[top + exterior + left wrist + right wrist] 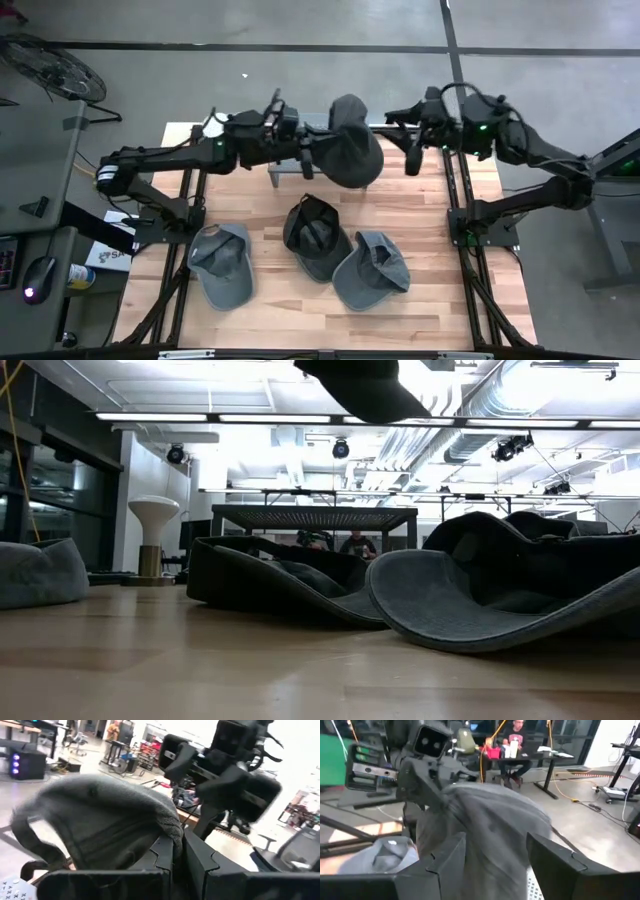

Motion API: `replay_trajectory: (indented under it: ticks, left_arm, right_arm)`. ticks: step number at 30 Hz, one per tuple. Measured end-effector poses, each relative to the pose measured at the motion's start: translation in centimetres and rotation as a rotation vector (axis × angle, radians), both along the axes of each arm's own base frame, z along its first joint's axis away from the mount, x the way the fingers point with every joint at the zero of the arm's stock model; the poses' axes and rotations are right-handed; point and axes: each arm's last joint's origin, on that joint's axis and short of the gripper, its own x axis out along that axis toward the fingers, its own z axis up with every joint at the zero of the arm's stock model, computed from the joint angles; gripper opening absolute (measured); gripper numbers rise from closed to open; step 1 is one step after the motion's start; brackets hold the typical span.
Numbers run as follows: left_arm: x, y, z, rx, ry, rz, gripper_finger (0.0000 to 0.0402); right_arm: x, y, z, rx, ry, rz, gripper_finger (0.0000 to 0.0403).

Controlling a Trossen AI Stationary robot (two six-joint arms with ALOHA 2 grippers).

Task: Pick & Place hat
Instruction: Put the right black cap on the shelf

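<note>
Overhead, the dark hat [352, 150] hangs in the air at the upper middle of the high view, above the far edge of the table [420, 200], and its brim shows as a dark shape at the top centre of the low view. It dangles from the left gripper [305, 150], whose fingers [165, 855] are pinched tight on a fold of its grey fabric in the left wrist view. The right gripper [410, 150] sits just to the hat's right in the high view with its jaws spread and nothing between them, though the right wrist view shows the hat close in front of its fingers [450, 855]. This looks like a handover or a two-arm carry in mid-air, so the sound way, I judge, is to keep the left pinch firm, let the cloth stop swinging, and only bring the right jaws onto a stiff part such as the brim or crown seam before anything is released; a soft fold could slip. Three other hats [222, 265] lie on the wood lower in the frame, well apart from the raised one. Both arms reach inward from opposite sides along the table's far edge, wrists level and facing each other.
</note>
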Motion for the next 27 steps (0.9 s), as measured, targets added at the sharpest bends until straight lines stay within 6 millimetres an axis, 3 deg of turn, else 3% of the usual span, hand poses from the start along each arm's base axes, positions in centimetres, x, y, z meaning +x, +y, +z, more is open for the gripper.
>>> replay_trajectory:
  ticks: [12, 22, 27]
  left_arm:
    - [1.3, 2.5, 1.1, -0.052, -0.035, 0.101, 0.0016]
    - [1.0, 3.5, 1.2, -0.103, -0.053, 0.052, 0.0016]
    - [1.1, 3.3, 1.2, -0.097, -0.05, 0.029, 0.0016]
  right_arm:
    - [3.4, 1.7, -1.5, -0.132, 0.092, -0.162, 0.0221]
    - [7.0, 1.4, -2.6, -0.205, 0.09, -0.278, 0.0251]
    - [7.6, 1.1, -2.9, -0.215, 0.091, -0.309, 0.0251]
